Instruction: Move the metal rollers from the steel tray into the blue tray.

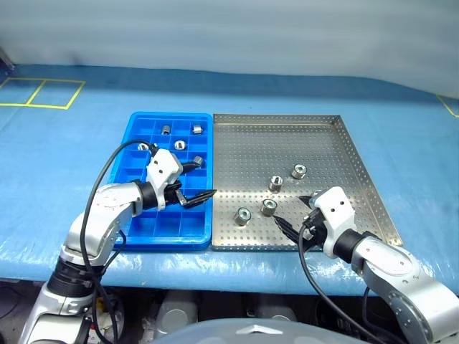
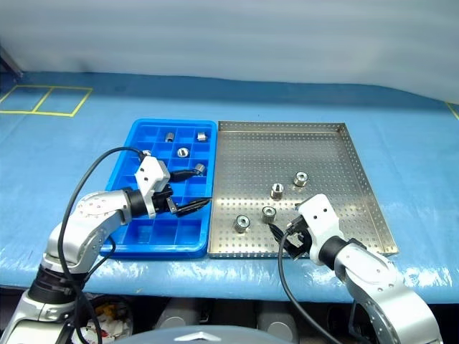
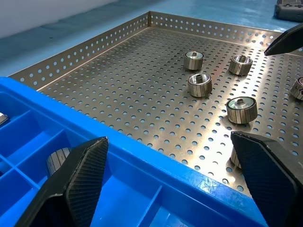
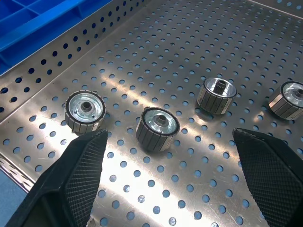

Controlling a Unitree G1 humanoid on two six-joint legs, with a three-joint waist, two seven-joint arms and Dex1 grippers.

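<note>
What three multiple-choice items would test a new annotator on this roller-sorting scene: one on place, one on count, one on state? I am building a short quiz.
1. The steel tray lies where relative to the blue tray?
A. On the robot's right of it
B. On the robot's left of it
C. Stacked on top of it

2. How many metal rollers lie in the steel tray?
A. One
B. Six
C. Eight

3. The right pincer is:
A. Shut on a roller
B. Open and empty
C. Shut and empty

Answers: 1 A, the two trays sit side by side, steel one on the right. 2 B, six rollers stand on the perforated floor. 3 B, its fingers stand wide apart above the rollers.
</note>
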